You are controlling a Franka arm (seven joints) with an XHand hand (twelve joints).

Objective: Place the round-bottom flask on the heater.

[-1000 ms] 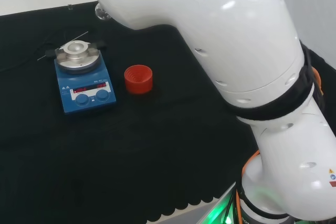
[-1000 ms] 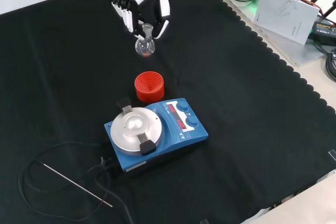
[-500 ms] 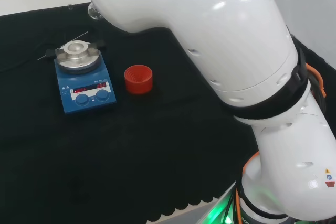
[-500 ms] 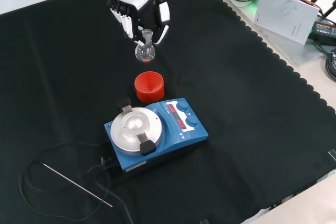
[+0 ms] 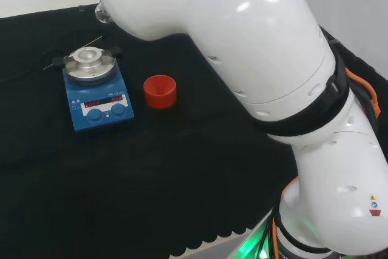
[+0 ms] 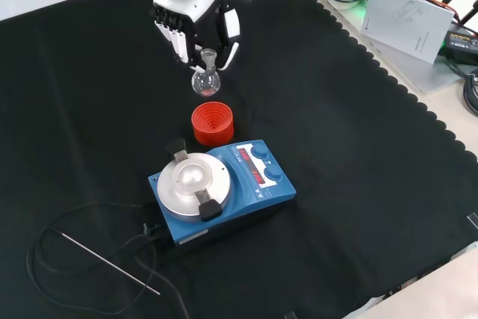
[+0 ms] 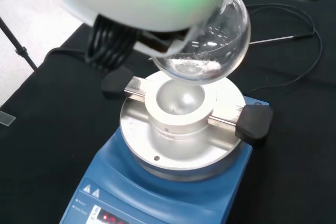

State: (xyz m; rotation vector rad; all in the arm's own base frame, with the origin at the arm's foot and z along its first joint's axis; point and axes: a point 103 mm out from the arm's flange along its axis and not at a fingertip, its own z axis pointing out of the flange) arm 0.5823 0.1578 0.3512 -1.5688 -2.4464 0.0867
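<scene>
Since a second ago the hand (image 6: 196, 19), fingers curled round the round-bottom flask (image 6: 205, 79) (held in the air), has come nearer the red stand (image 6: 212, 123) and heater (image 6: 221, 188)

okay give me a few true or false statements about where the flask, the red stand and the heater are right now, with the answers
1. The hand holds the flask by its neck, above the cloth. True.
2. The flask sits in the red stand. False: the stand is empty and the flask hangs in the air.
3. In the front view, the stand lies between the flask and the heater. True.
4. The heater's metal top already carries the flask. False: its top is bare.
5. A thin metal probe lies on the cloth near the heater. True.
</scene>
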